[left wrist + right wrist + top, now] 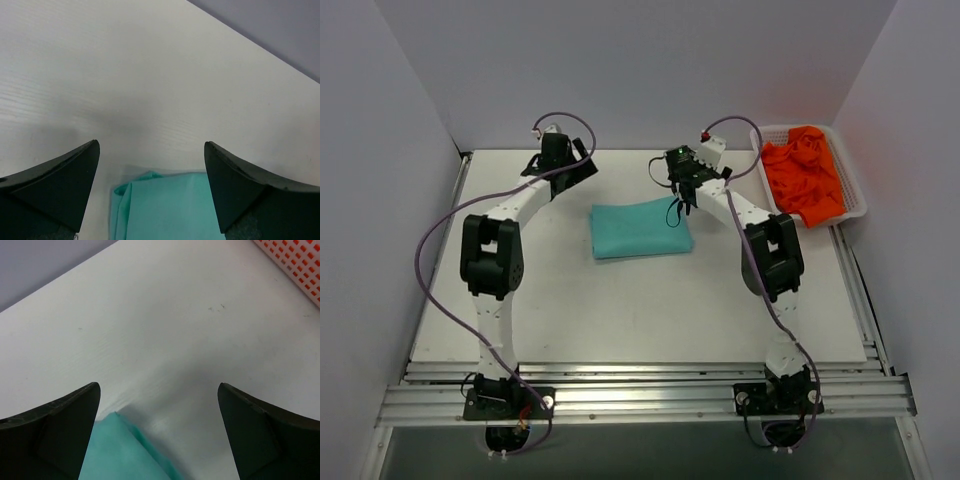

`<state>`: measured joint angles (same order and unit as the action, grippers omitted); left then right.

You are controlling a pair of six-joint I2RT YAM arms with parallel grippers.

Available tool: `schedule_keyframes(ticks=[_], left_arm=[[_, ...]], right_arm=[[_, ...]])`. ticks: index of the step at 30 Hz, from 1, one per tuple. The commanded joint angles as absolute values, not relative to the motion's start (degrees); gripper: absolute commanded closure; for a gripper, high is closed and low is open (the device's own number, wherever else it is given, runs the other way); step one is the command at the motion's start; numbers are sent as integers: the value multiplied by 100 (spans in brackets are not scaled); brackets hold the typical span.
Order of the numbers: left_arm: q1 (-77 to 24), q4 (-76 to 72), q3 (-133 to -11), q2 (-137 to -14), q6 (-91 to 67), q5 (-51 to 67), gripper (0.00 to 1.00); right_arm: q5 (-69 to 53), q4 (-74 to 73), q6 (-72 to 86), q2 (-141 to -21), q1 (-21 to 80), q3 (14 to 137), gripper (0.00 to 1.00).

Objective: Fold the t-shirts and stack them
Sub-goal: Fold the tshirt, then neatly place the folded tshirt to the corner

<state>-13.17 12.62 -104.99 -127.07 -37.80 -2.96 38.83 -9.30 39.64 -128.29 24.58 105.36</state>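
Top external view: the teal t-shirt (641, 229) lies folded into a flat rectangle mid-table. The left gripper (582, 170) is just off its far-left corner and the right gripper (680, 205) is over its far-right corner; both wrist views show the jaws spread wide with nothing between them. The orange t-shirts (803, 175) sit crumpled in the white basket (775, 129) at the far right. Watch your next reach: a right gripper pulling away low could catch the fold's edge and drag it open, and grabbing into the tangled orange heap may lift two tees at once.
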Motion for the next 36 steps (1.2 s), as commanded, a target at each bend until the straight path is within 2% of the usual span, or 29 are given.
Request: schedule_keyframes(ticks=[1,7,10,13,25,36], left_arm=[[-1415,1388,-9978,-11498,-3603,-447,6],[-1450,293,-7214,-9943,-3849,-668,6],[-1450,-427,-6227,-9721,-3902,-502,6],[-1441,-763,-5759,-9712,-3841,-264,6],[-1424,-1906,-5388,-10440,-3761,474,6],[-1459,-2461,-5353,-10960,-3990,835,5]], right_arm=[[3920,-405,3823,-11831,2707,9802,0],[3824,-35,4034,-11058,2716,8404,0],[3692,369,4113,-10610,2725,7764,0],[3507,702,4096,-10092,2760,7183,0],[3322,1266,3771,-9097,2760,6126,0],[3340,1301,3718,-9114,2742,6047,0]])
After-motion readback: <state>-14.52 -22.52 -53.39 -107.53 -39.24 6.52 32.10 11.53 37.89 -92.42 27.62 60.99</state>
